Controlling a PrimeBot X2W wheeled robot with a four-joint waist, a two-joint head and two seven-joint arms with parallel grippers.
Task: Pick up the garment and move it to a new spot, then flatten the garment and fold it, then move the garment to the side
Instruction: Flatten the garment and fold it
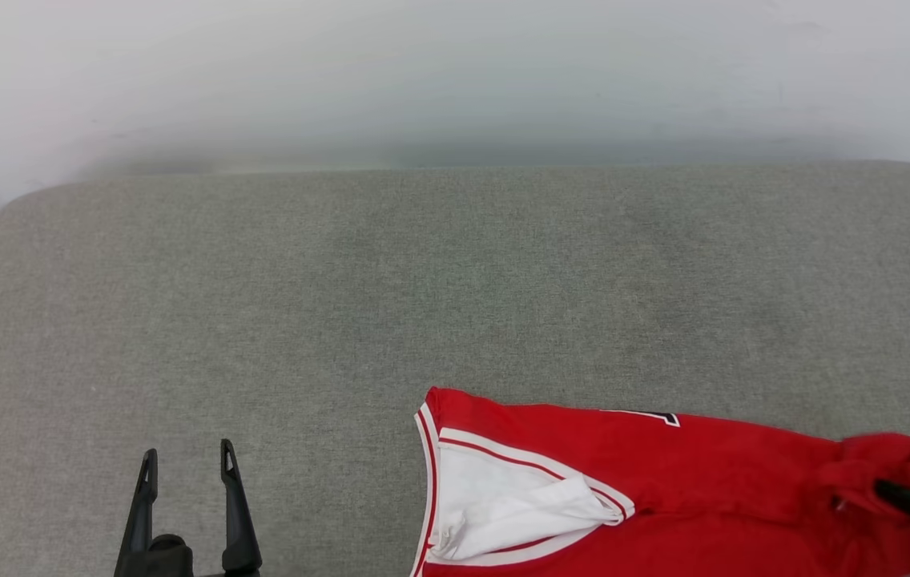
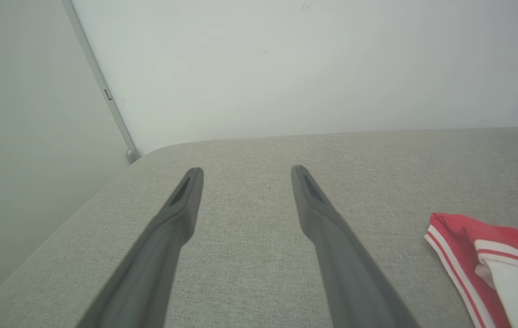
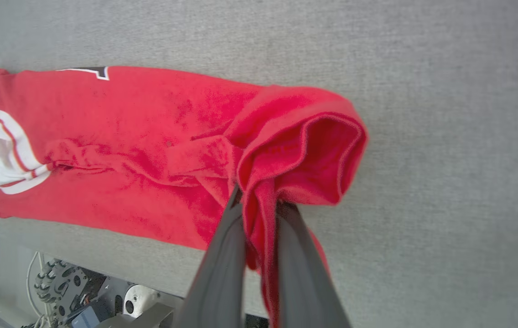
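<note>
A wide surface [image 1: 343,280] covered in grey-beige woven fabric spans the lower part of the head view, its far corners rounded. Across the top stands a plain whitish wall [image 1: 455,72], softly lit, with faint scuffs at the upper right. In the left wrist view's upper left, a thin grey strip [image 2: 99,86] slants down to the surface's corner.

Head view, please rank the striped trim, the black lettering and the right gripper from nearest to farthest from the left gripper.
1. Striped trim, on the garment's left edge, closest to the left gripper.
2. Black lettering, along the garment's far edge, further right.
3. Right gripper, at the view's right edge, jaws shut on a red fold.
</note>
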